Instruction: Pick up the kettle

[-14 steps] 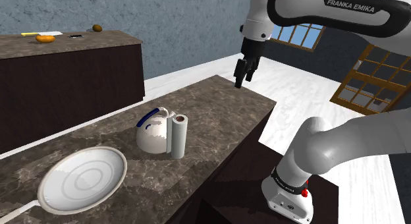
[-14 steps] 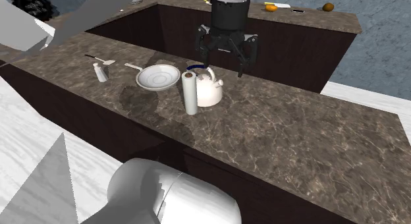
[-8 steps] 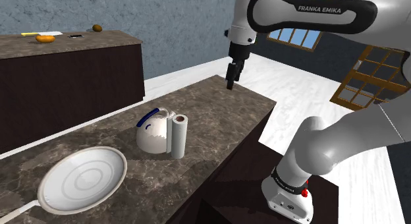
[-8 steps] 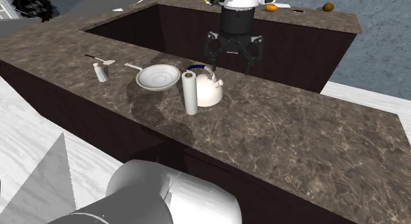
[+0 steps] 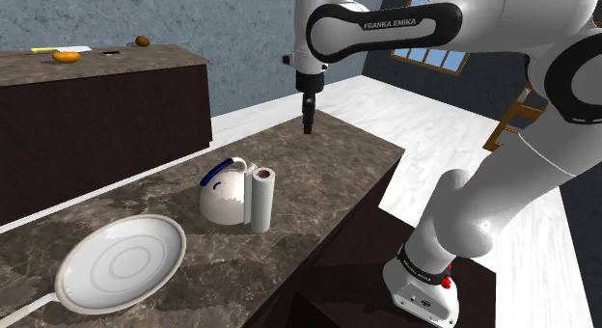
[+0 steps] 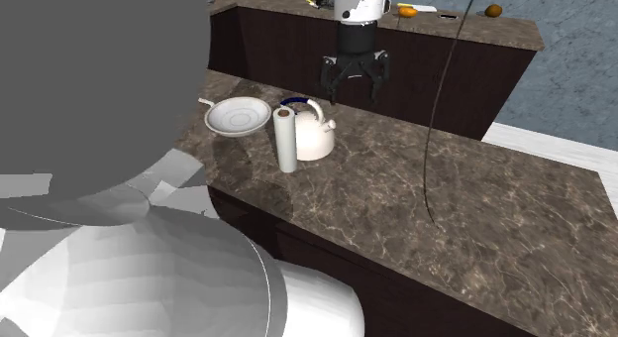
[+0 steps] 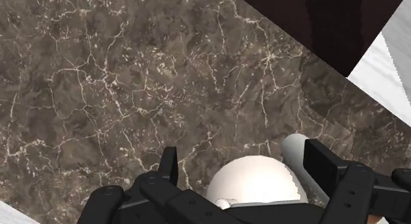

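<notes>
The kettle [image 5: 225, 195] is white and rounded with a dark blue handle, and stands on the dark marble counter [image 5: 328, 172]. A white paper roll [image 5: 259, 198] stands upright right beside it. My black gripper [image 5: 308, 118] hangs well above the counter, farther back than the kettle and to the shoulder view's right of it. In the second exterior view the gripper [image 6: 357, 89] is open, behind and above the kettle [image 6: 313, 137]. In the wrist view the kettle's white dome [image 7: 257, 184] lies far below, between the spread fingers [image 7: 168, 167].
A white pan [image 5: 122, 261] lies on the counter to the shoulder view's left of the kettle. Orange fruit [image 5: 66, 56] sits on a second counter behind. The counter drops off to the white floor [image 5: 453, 133]. A large grey arm part [image 6: 109, 186] covers the second exterior view's left.
The arm has swung toward the shoulder view's left, carrying the gripper from over the counter's far corner to a spot closer to the kettle. The fingers stayed apart.
</notes>
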Robot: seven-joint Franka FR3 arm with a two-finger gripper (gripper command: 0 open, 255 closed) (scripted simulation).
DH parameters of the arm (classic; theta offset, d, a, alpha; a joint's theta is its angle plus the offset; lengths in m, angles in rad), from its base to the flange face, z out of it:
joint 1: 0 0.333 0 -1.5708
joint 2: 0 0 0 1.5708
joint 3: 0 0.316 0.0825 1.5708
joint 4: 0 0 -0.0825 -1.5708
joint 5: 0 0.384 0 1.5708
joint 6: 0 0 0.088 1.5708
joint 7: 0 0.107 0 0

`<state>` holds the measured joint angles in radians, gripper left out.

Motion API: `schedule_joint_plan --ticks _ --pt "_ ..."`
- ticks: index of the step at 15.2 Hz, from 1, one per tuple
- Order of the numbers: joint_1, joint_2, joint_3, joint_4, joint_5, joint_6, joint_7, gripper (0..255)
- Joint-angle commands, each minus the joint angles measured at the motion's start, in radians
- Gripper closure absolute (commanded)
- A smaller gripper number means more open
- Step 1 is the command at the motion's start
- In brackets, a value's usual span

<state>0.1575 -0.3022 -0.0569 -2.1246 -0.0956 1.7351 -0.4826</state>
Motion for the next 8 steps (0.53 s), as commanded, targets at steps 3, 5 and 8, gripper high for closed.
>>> schedule_joint_plan --ticks 3,5,8 --pt "0.034 0.145 0.006 0.075 -0.027 0.060 -0.159 0" --pt "0.050 0.214 0.015 0.117 -0.041 0.084 -0.232 0" --pt "0.072 0.311 0.034 0.178 -0.063 0.116 -0.334 0"
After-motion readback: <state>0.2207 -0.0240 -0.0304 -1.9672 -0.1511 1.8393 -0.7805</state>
